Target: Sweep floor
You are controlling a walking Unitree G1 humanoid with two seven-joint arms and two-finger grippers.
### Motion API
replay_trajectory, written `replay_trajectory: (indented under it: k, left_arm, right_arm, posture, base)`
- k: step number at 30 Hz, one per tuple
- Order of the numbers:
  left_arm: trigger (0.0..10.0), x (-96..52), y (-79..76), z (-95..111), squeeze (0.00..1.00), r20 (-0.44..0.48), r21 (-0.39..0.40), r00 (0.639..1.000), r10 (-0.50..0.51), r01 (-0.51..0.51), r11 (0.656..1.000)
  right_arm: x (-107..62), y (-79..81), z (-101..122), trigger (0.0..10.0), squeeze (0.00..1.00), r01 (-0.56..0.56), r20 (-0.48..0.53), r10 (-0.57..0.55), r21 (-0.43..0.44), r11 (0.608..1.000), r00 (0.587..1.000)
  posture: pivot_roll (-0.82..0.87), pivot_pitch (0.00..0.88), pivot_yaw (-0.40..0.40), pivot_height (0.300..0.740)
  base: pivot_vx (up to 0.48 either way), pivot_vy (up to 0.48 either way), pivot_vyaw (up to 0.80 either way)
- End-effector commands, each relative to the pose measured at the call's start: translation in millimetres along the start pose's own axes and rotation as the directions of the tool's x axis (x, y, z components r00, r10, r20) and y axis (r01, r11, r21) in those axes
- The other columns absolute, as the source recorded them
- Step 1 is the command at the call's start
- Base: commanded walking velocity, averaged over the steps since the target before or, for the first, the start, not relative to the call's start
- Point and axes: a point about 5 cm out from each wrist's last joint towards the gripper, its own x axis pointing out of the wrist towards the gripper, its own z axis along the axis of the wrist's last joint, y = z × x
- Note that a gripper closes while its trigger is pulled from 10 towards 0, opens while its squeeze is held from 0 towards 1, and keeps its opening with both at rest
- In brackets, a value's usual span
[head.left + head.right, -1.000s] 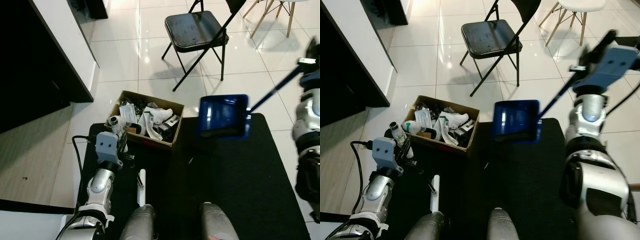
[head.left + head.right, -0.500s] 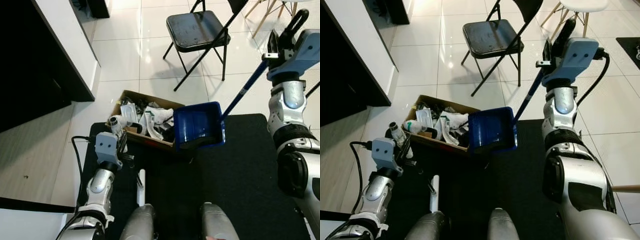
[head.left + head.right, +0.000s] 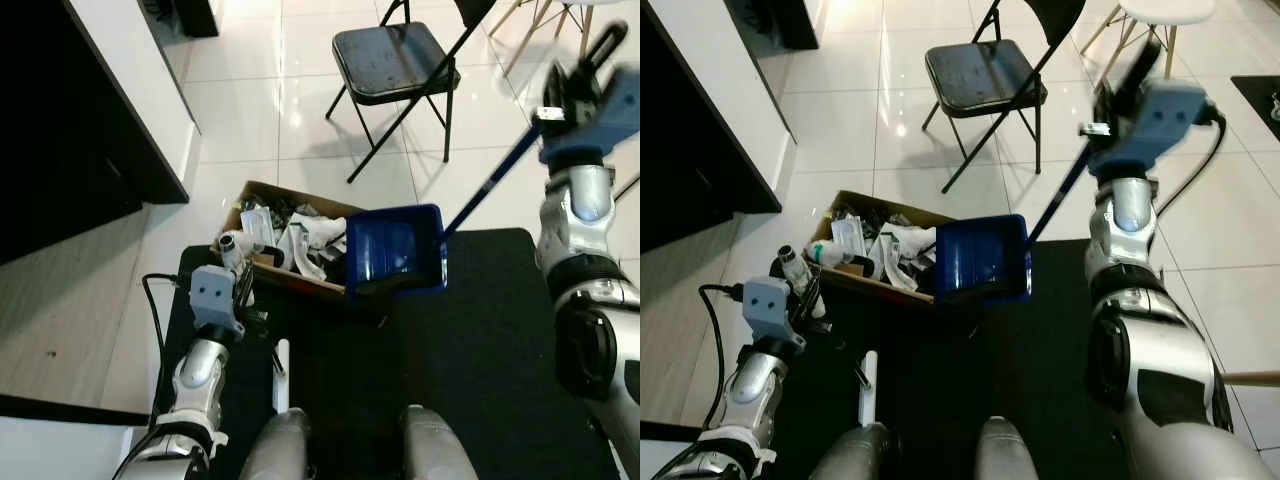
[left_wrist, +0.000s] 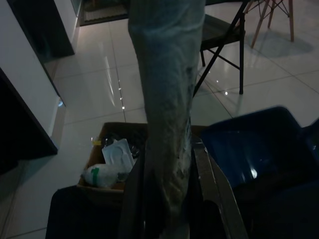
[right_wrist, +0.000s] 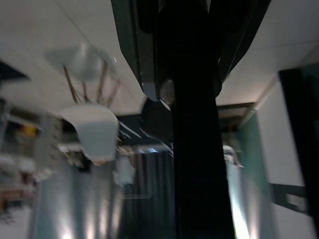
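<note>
The right gripper was raised at two o'clock, clenched on the dustpan's handle. The dustpan hung tilted over the box rim, barely shifted from half a second before. The left gripper, low at eight o'clock, clasped the brush handle.

bright glare on tiles; wrist views dim, blurred
</note>
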Motion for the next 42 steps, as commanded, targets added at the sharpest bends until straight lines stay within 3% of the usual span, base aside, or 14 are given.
replay_trajectory:
  k: [1, 2, 7, 15, 19, 21, 25, 30, 34, 42]
  left_arm:
    - [10.0, -1.8, 3.4, 1, 0.00, 0.009, 0.015, 1.000, -0.004, 0.004, 1.000]
    - [10.0, -1.8, 3.4, 1, 0.00, 0.009, 0.015, 1.000, -0.004, 0.004, 1.000]
    - [10.0, 0.6, 2.3, 2, 0.00, 0.008, 0.016, 1.000, -0.020, 0.020, 1.000]
    - [10.0, 1.4, 1.7, 2, 0.00, 0.007, 0.015, 1.000, -0.028, 0.027, 1.000]
    - [10.0, 1.0, 1.2, 1, 0.00, 0.005, 0.015, 0.999, -0.032, 0.032, 0.999]
    - [10.0, 1.0, 1.2, 1, 0.00, 0.005, 0.015, 0.999, -0.032, 0.032, 0.999]
    - [10.0, 1.3, 0.4, 1, 0.00, 0.003, 0.015, 0.999, -0.038, 0.038, 0.999]
    - [10.0, 1.2, 0.5, 1, 0.00, 0.004, 0.015, 0.999, -0.036, 0.036, 0.999]
    - [10.0, 0.9, 1.6, 1, 0.00, -0.002, 0.018, 1.000, -0.026, 0.026, 1.000]
    - [10.0, 0.4, 3.3, 0, 0.00, -0.011, 0.021, 1.000, -0.009, 0.010, 1.000]
  right_arm:
    - [-9.6, -24.7, 2, 10.0, 0.00, 0.091, 0.041, -0.092, 0.012, 0.996, 0.995]
    - [-9.6, -24.7, 2, 10.0, 0.00, 0.091, 0.041, -0.092, 0.012, 0.996, 0.995]
    - [-37.4, -61.3, -8, 10.0, 0.00, 0.218, 0.010, -0.218, -0.004, 0.976, 0.976]
    - [-56.3, -85.5, -10, 10.0, 0.00, 0.317, 0.007, -0.317, -0.020, 0.948, 0.949]
    - [-65.5, -88.4, -16, 10.0, 0.00, 0.323, -0.020, -0.323, -0.028, 0.946, 0.946]
    - [-65.5, -88.4, -16, 10.0, 0.00, 0.323, -0.020, -0.323, -0.028, 0.946, 0.946]
    - [-84.7, -71.5, -48, 10.0, 0.00, 0.201, -0.206, -0.208, -0.055, 0.978, 0.956]
    - [-89.4, -61.5, -56, 10.0, 0.00, 0.128, -0.257, -0.140, -0.061, 0.990, 0.956]
    - [-104.1, -33.9, -77, 10.0, 0.00, -0.067, -0.379, 0.041, -0.055, 0.996, 0.924]
    - [-115.6, -29.3, -88, 10.0, 0.00, -0.125, -0.460, 0.065, -0.100, 0.987, 0.885]
  posture:
    - [0.01, 0.069, 0.014, 0.740]
    - [0.01, 0.069, 0.014, 0.740]
    - [0.00, 0.065, 0.027, 0.740]
    - [0.00, 0.060, 0.026, 0.740]
    - [0.00, 0.057, 0.028, 0.740]
    - [0.00, 0.057, 0.028, 0.740]
    - [0.00, 0.060, 0.026, 0.740]
    - [0.00, 0.061, 0.026, 0.740]
    - [0.00, 0.060, 0.022, 0.740]
    - [0.01, 0.061, 0.018, 0.740]
  base:
    - [0.000, 0.000, 0.00]
    - [0.000, 0.000, 0.00]
    - [0.000, 0.000, 0.00]
    - [0.000, 0.000, 0.00]
    - [0.000, 0.000, 0.00]
    - [0.000, 0.000, 0.00]
    - [0.000, 0.000, 0.00]
    - [0.000, 0.000, 0.00]
    - [0.000, 0.000, 0.00]
    - [0.000, 0.000, 0.00]
